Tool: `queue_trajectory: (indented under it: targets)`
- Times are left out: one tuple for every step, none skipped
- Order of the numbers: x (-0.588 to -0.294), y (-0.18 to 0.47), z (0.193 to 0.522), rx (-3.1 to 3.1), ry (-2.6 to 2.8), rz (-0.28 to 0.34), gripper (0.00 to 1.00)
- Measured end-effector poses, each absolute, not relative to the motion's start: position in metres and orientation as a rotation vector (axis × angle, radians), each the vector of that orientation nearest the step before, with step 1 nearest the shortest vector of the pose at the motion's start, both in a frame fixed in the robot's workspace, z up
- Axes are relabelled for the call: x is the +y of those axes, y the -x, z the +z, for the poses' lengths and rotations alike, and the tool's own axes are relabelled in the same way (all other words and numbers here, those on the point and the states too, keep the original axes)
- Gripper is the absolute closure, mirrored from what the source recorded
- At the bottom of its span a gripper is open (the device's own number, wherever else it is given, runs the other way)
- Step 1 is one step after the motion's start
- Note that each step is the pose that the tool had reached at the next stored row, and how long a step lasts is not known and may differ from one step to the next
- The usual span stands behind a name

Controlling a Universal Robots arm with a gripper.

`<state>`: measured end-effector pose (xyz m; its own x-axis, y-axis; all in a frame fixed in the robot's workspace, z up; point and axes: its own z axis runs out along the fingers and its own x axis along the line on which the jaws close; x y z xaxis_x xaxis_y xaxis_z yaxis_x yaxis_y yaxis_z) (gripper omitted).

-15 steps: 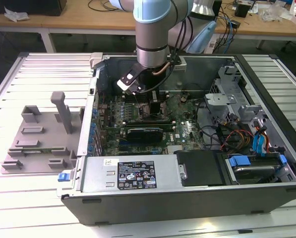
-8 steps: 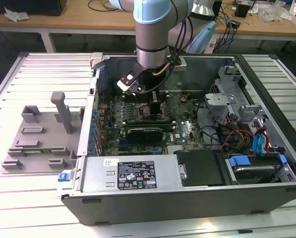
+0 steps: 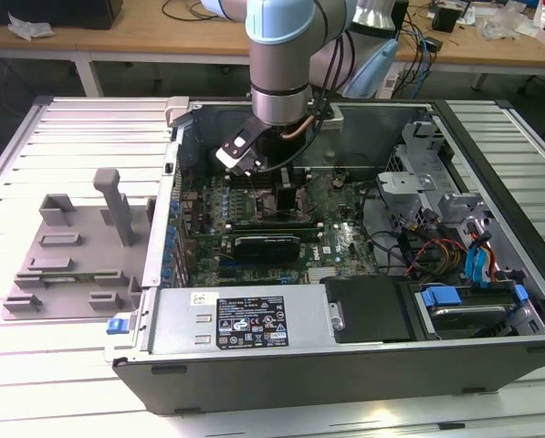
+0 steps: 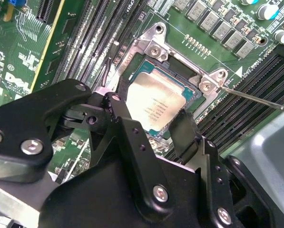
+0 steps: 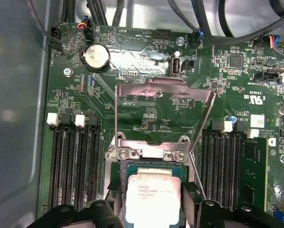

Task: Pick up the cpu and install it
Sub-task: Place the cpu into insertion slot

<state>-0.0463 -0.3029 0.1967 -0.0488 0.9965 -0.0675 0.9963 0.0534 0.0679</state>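
A slatted metal work table (image 3: pixel 62 137) is seen in the exterior view, brightly lit along its near edge. Behind it, a wooden bench (image 3: pixel 162 36) on white legs (image 3: pixel 89 75) is strewn with cables (image 3: pixel 185 9) and what may be crumpled paper (image 3: pixel 26 27). Dark floor (image 3: pixel 26 78) is glimpsed beneath.

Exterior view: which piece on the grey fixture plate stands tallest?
The narrow upright post, toward the exterior view's right of the plate. It rises well above everything else there; the other blocks are all much lower and squatter.
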Motion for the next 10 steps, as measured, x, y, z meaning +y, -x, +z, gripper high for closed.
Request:
queue_trajectory:
  targets:
    - [-0.3029,0.0463,0.1973,2.209,-2.097,0.004,0.38]
    - [-0.3029,0.0463,0.1976,2.21,-2.096,0.004,0.38]
    - [-0.3028,0.0462,0.1977,2.21,-2.095,0.005,0.38]
    - [-0.3029,0.0463,0.1977,2.212,-2.094,0.005,0.38]
    - [-0.3029,0.0463,0.1978,2.212,-2.094,0.005,0.38]
    - [-0.3029,0.0463,0.1978,2.212,-2.094,0.005,0.38]
    - [-0.3029,0.0463,0.1978,2.213,-2.093,0.005,0.38]
    - [-0.3029,0.0463,0.1978,2.213,-2.093,0.005,0.38]
    - [-0.3029,0.0463,0.1978,2.213,-2.093,0.005,0.38]
    - [-0.3029,0.0463,0.1978,2.214,-2.092,0.005,0.38]
